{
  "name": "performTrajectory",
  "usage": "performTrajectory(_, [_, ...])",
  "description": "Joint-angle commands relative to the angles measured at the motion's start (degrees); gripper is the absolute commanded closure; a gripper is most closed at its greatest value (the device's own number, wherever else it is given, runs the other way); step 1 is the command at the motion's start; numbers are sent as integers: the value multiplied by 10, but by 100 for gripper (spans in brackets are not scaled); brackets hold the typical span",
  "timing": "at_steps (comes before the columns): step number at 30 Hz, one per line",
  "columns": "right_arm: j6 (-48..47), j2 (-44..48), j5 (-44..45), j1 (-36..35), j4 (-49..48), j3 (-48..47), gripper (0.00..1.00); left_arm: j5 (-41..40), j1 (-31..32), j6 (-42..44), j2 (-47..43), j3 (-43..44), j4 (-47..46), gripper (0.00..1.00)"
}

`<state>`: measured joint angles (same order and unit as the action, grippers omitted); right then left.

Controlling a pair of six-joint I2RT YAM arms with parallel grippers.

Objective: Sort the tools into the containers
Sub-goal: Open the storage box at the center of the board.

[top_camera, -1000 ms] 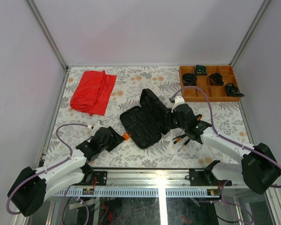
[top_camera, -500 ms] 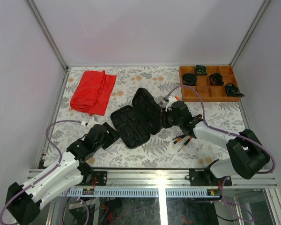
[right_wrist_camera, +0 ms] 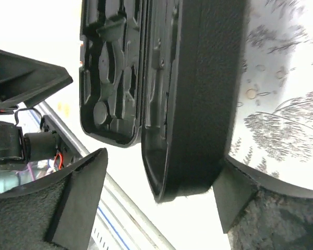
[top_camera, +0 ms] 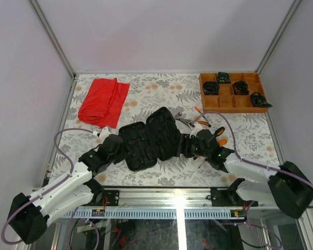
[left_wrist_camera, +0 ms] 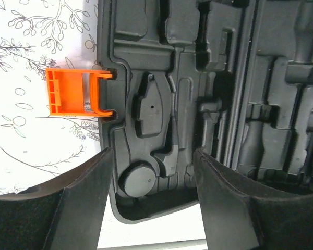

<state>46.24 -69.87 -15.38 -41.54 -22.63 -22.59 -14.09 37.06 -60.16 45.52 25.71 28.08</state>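
The black tool case [top_camera: 146,138] lies open at the table's middle, its moulded slots empty. My left gripper [top_camera: 116,147] is open at its left end. In the left wrist view the gripper [left_wrist_camera: 151,208] straddles the near corner of the case [left_wrist_camera: 161,104], beside the orange latch [left_wrist_camera: 73,99]. My right gripper [top_camera: 188,146] is open at the case's right end. In the right wrist view the gripper [right_wrist_camera: 156,192] straddles the raised edge of the case's right half [right_wrist_camera: 198,104], and one finger [right_wrist_camera: 235,192] touches its outside. Orange-handled tools [top_camera: 198,120] lie behind the right arm, with more [top_camera: 220,136] beside it.
An orange-brown wooden tray [top_camera: 225,102] with black coiled bundles [top_camera: 241,87] stands at the back right. A red cloth [top_camera: 104,101] lies at the back left. Grey walls enclose the table on three sides, and the metal rail [top_camera: 177,197] runs along the front.
The case has slid left and toward the front and opened flatter. My right gripper moved with it. Tools behind the right arm have come into view.
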Motion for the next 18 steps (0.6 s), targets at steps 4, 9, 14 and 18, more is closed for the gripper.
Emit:
performTrajectory(4, [-71, 185, 197, -2, 268, -35, 9, -3, -3, 25, 41, 26, -33, 38])
performTrajectory(9, [-132, 229, 278, -1, 370, -72, 18, 3, -4, 47, 68, 39, -44, 38])
performTrajectory(14, [-185, 171, 277, 2, 374, -122, 31, 18, -4, 85, 108, 64, -54, 38])
performTrajectory(18, [-226, 98, 235, 21, 335, -154, 35, 30, -5, 99, 145, 77, -57, 38])
